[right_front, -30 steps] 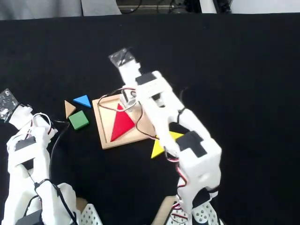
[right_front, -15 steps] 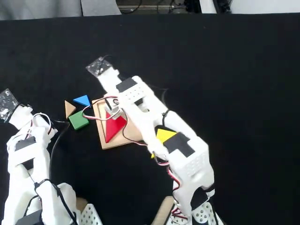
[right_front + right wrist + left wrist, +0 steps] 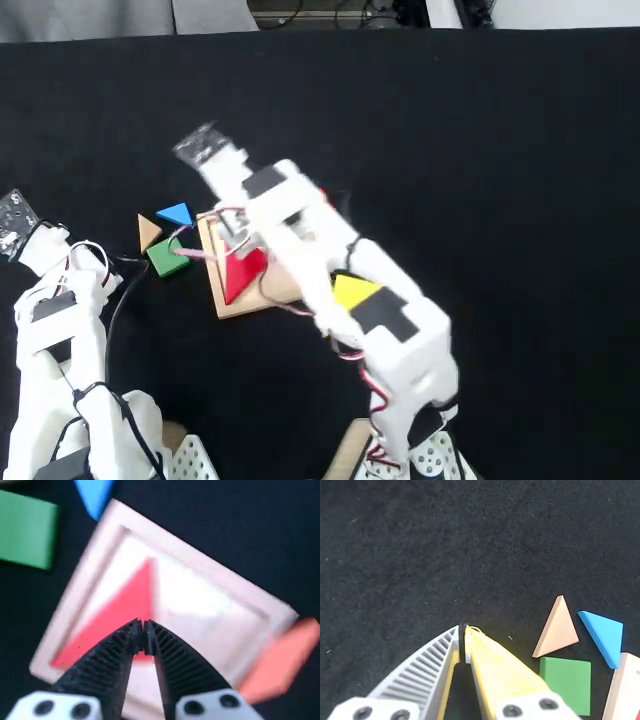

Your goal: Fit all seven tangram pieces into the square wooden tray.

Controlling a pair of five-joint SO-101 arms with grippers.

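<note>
Nudging the red triangle [image 3: 117,612] snug against the rim of the tray [image 3: 197,560] looks like the step in hand. The right pincer [image 3: 144,630], fingers together and holding nothing, sits over that piece; contact cannot be judged. It would do best to press low against the triangle's edge and push slowly until two sides meet the rim.

The tray lies in the left half of the surface [image 3: 500,150]. The green square [image 3: 163,258], blue triangle [image 3: 176,214] and tan triangle [image 3: 147,230] lie just beside it toward the left edge. The yellow triangle [image 3: 352,290] is partly under the arm, and an orange piece [image 3: 282,660] lies beside the tray.

The right arm stretches forward and leftward over the tray, wrist pitched down. The left arm [image 3: 60,300] is folded near the left edge, and the left pincer [image 3: 463,630] is closed and empty over bare surface.
</note>
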